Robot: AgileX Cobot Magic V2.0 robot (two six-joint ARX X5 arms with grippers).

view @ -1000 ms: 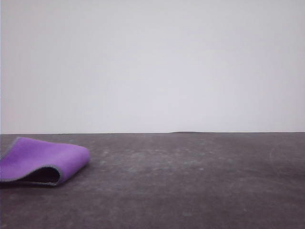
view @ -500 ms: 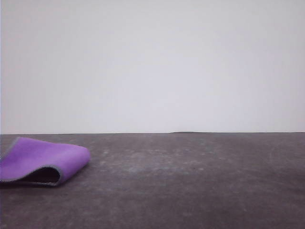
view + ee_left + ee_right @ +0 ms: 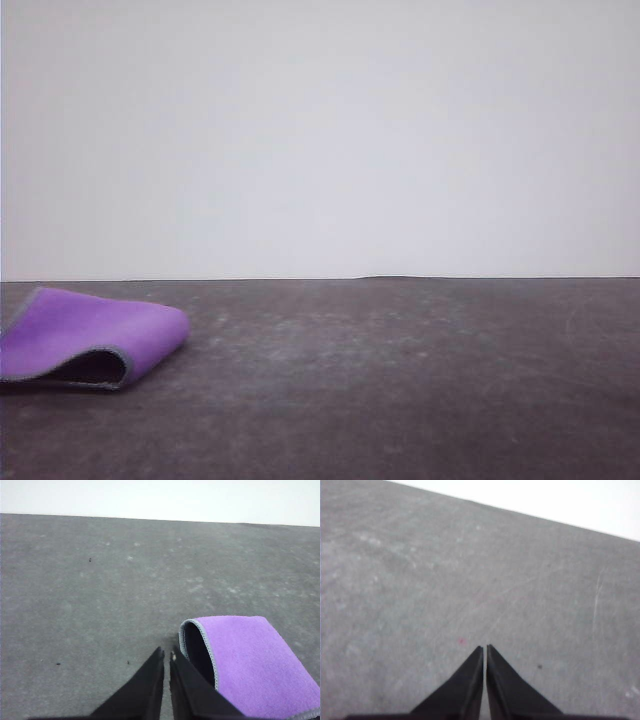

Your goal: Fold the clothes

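The clothes [image 3: 85, 335] lie folded over at the left edge of the dark table, purple face up, the fold's loop open toward the front with a dark inside. In the left wrist view the same clothes [image 3: 250, 660] show a purple top, a pale stitched edge and a dark inner face. My left gripper [image 3: 166, 657] is shut with nothing in it, its tips in the air well short of the cloth. Over bare table my right gripper [image 3: 485, 650] hangs shut, also holding nothing.
The dark grey table [image 3: 400, 380] stretches wide to the right of the cloth, scuffed with pale marks. A plain white wall [image 3: 320, 140] stands behind its far edge.
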